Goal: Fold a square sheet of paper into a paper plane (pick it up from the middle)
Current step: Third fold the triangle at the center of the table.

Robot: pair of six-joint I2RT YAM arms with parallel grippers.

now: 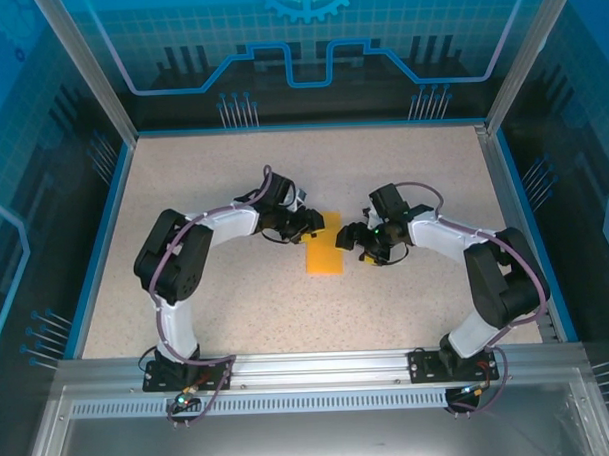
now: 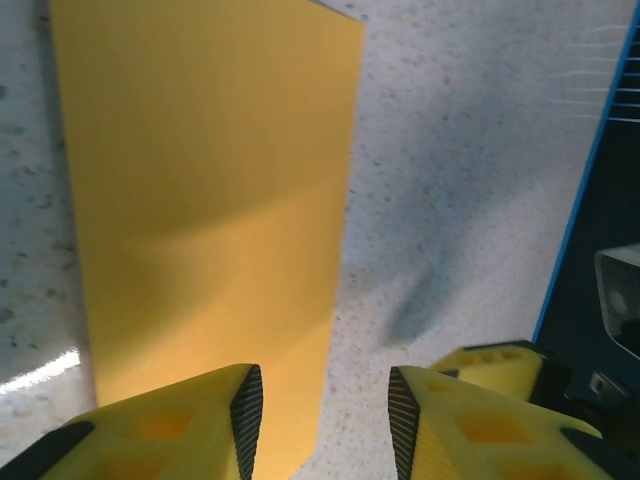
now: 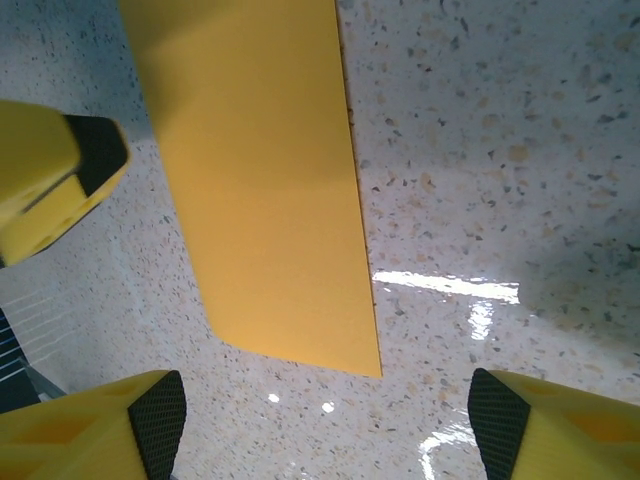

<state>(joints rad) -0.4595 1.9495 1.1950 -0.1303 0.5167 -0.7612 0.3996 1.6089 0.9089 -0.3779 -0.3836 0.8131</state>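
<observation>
Plain orange paper flat on speckled table

The left pincer, held apart, straddles a long edge of the orange paper.

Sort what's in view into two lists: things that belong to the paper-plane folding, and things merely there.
Belongs to the job: orange sheet of paper; left gripper; right gripper.
Merely there: speckled table; blue enclosure walls.

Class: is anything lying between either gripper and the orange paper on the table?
Nothing visible. Bare tabletop alone separates the open right gripper from the orange paper; the open left gripper hangs at its edge.
</observation>
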